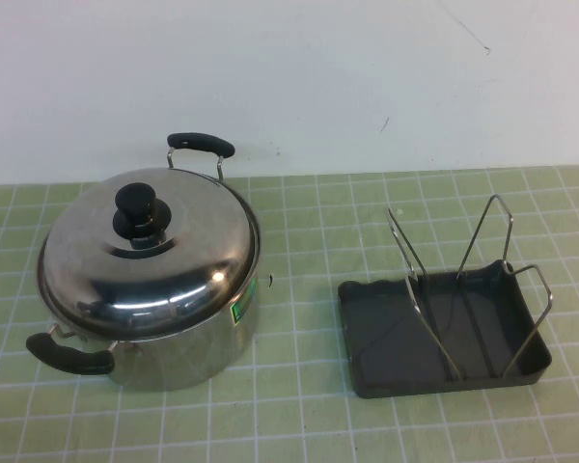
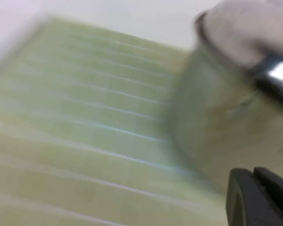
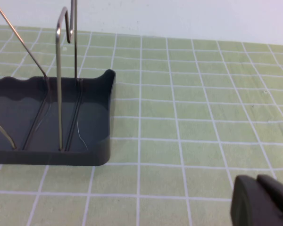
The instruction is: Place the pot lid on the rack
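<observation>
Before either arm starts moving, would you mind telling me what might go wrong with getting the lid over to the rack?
The pot lid is domed and shiny, with only a small black knob to grip, so it may slip.

The rack is light wire loops on a shallow tray and may shift or tip.

The left tool sits close to the pot and might knock it. The right tool waits beside the rack.

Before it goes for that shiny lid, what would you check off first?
1. Pot lid seated on the pot, knob free to grasp: ok.
2. Rack upright, its wire loops holding nothing: ok.
3. Mat between pot and rack free of obstacles: ok.
4. Left gripper beside the pot: ok; jaws open: no.
5. Right gripper near the rack: ok; jaws open: no.
</observation>
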